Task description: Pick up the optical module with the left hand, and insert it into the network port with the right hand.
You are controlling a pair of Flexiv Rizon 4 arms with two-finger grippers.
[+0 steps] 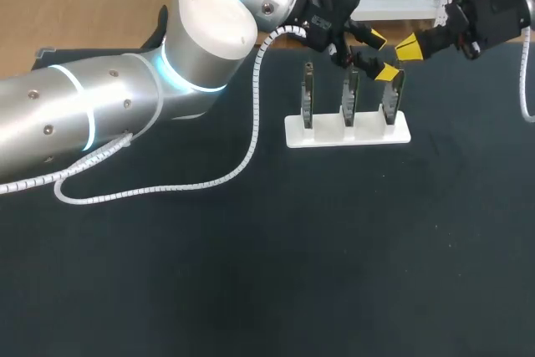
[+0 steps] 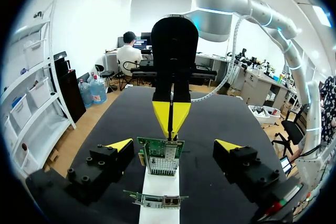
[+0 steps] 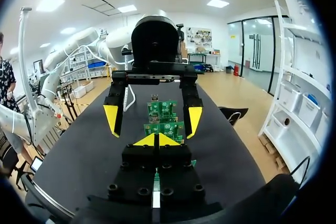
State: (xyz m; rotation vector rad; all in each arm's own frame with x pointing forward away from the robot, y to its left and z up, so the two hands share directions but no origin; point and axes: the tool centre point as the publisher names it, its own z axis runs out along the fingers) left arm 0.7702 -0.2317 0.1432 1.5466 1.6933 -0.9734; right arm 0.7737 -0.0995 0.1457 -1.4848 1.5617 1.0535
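Three green network cards stand upright in a white stand (image 1: 347,133). My left gripper (image 1: 381,55) is open above the rightmost card (image 1: 391,99), with neither yellow tip touching it. In the left wrist view this card (image 2: 160,157) shows below the right gripper's tips. My right gripper (image 1: 408,48) is shut. Its joined yellow tips (image 2: 171,116) point mostly sideways, toward the open left gripper. The right wrist view shows the shut right gripper (image 3: 156,140) over the cards (image 3: 164,128), facing the open left gripper (image 3: 152,120). I cannot make out a separate optical module.
The stand's other two cards (image 1: 308,94) (image 1: 349,96) stand left of the grippers. My left arm and its white spiral cable (image 1: 242,165) cross the black table's left half. The table's far edge runs just behind the stand.
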